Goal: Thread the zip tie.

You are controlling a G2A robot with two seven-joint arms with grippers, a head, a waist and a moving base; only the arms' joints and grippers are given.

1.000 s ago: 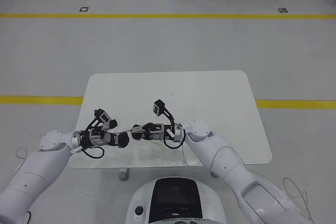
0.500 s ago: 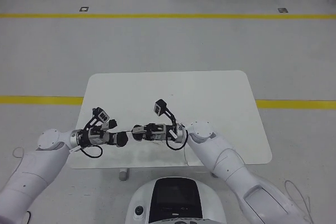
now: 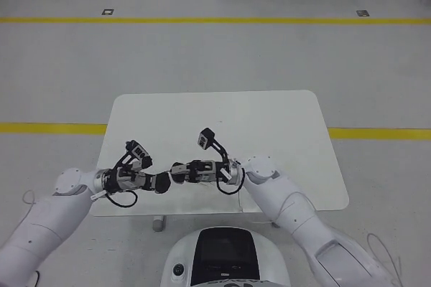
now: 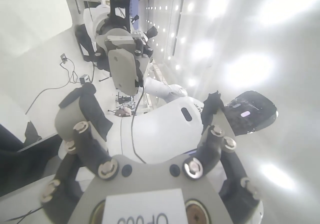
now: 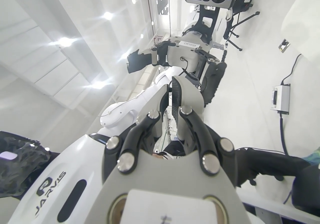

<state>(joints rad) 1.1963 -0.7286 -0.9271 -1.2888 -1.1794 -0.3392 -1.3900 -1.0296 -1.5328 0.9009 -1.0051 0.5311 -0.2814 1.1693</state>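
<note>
Top view: left hand (image 3: 162,183) and right hand (image 3: 177,172) nearly meet above the near edge of the table (image 3: 273,122); left wrist view: left hand wide, seemingly to admit the tie (image 4: 133,122) trailing from the right hand; right wrist view: right hand pinched narrow, apparently gripping it.

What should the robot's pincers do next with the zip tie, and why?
Probably shut the left pincer on the zip tie: that pincer is open, and the thin black strip pinched by the right pincer runs between its fingers.
</note>
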